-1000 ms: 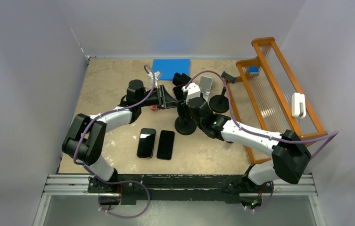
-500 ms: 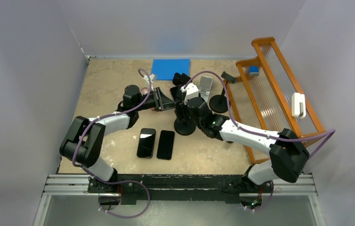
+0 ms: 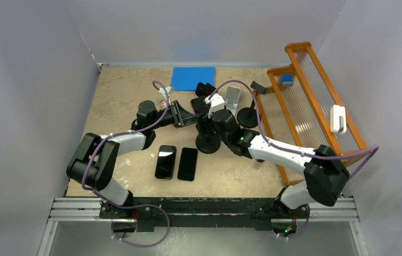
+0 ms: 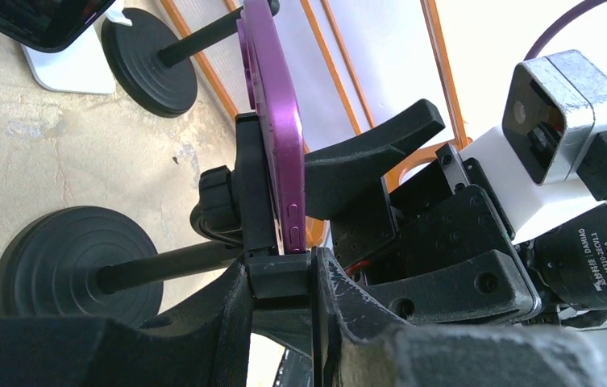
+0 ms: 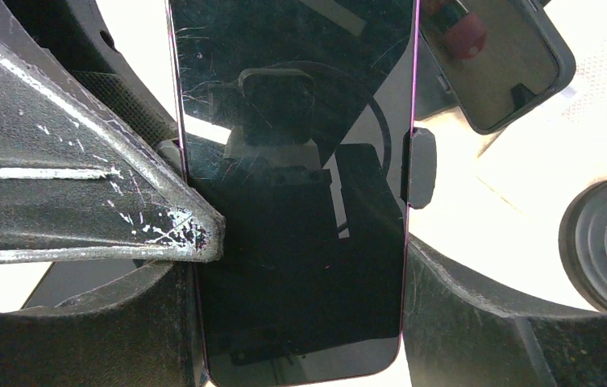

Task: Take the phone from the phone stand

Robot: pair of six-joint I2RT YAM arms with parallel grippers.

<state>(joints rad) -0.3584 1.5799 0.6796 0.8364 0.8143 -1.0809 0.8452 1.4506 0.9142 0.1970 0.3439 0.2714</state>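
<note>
The phone (image 5: pixel 296 201) is purple-edged with a dark screen. It stands upright in the clamp of the black phone stand (image 4: pixel 255 201), whose round base (image 3: pixel 208 143) rests on the table. In the left wrist view the phone (image 4: pixel 272 121) shows edge-on. My left gripper (image 4: pixel 280 270) is shut on the clamp's lower block, coming in from the left (image 3: pixel 188 118). My right gripper (image 5: pixel 296 266) faces the screen, its fingers (image 5: pixel 461 314) pressed against both long edges of the phone. From above, the right gripper (image 3: pixel 203 106) hides most of the phone.
Two dark phones (image 3: pixel 165 161) (image 3: pixel 187 164) lie flat near the front. Behind are a second black stand (image 3: pixel 248 117), a white stand and a blue mat (image 3: pixel 193 78). An orange rack (image 3: pixel 310 101) lines the right side.
My left arm's wrist has swung toward the front left while its gripper stays at the stand. The stand and my right gripper have edged slightly left.
</note>
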